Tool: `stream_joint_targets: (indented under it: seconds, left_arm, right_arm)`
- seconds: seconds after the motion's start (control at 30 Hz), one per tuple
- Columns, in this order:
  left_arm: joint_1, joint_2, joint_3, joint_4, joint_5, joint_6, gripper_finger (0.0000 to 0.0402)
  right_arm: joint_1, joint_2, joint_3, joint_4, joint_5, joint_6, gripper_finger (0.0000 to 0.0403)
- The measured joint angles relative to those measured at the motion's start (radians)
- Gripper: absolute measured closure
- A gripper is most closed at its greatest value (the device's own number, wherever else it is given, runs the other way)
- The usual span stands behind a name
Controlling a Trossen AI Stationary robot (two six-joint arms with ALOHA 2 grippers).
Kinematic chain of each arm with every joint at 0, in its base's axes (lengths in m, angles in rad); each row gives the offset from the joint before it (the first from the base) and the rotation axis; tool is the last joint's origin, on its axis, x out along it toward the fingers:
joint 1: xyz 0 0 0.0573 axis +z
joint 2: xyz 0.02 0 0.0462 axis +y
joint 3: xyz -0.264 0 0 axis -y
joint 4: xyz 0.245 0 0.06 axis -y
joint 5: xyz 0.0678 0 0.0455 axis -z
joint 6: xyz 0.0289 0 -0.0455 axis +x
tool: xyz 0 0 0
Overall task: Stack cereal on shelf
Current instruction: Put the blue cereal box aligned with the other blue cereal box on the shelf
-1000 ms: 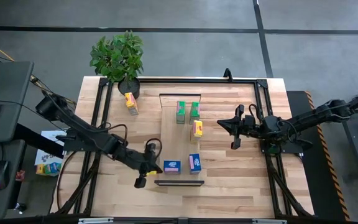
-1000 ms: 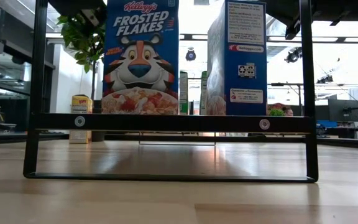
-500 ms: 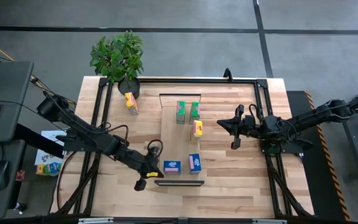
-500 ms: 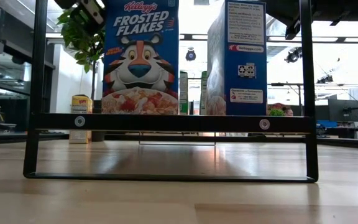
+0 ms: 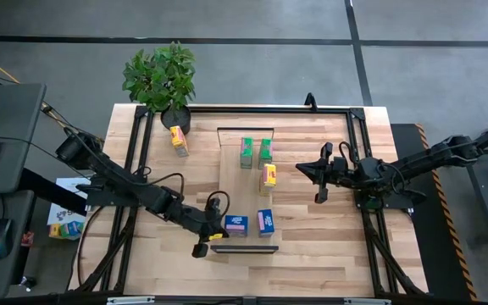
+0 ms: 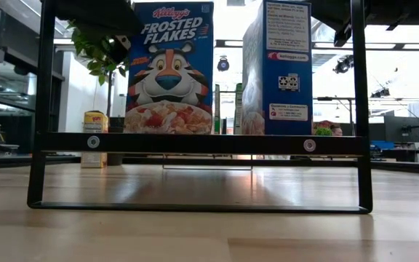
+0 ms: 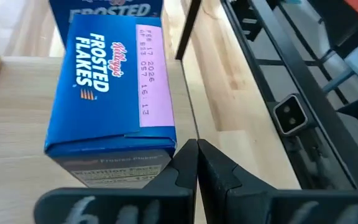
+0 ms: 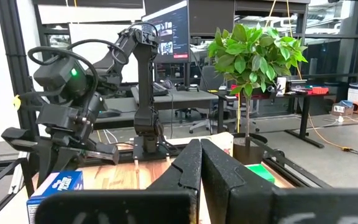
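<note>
The shelf (image 5: 246,196) is a light plank lying along the middle of the table, with a black bracket (image 6: 195,143) at its near end. Standing on it are two green cereal boxes (image 5: 246,152) (image 5: 265,151), a yellow one (image 5: 268,177) and two blue ones (image 5: 236,224) (image 5: 265,222). Another yellow box (image 5: 179,140) stands on the table to the left of the shelf. My left gripper (image 5: 220,223) is shut at the left side of the left blue box (image 7: 110,87). My right gripper (image 5: 317,176) is shut and hangs above the table, right of the shelf. My left gripper has its shut fingertips (image 7: 190,147) against the left blue box's side facing the table's left (image 7: 166,163), close under its top edge. The fingers come from the table's left, slanting down. The box stands upright on the shelf.
A potted plant (image 5: 161,78) stands at the table's far left corner. Black frame rails (image 5: 138,161) (image 5: 358,144) run along both sides of the table. Bare tabletop lies left and right of the shelf.
My left gripper has gone down and toward the table's right edge, up to the left blue box, staying shut. That box has slid a little to the right along the shelf and turned slightly; the other boxes have kept their places.
</note>
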Motion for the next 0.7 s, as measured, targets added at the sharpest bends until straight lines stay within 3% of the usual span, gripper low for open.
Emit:
stream_joint_targets:
  seconds: [0.7]
  left_arm:
    - [0.014, -0.001, 0.0, -0.078, -0.109, 0.021, 0.0401]
  right_arm:
    - [0.0, 0.0, 0.0, -0.001, 0.001, 0.0, 0.0402]
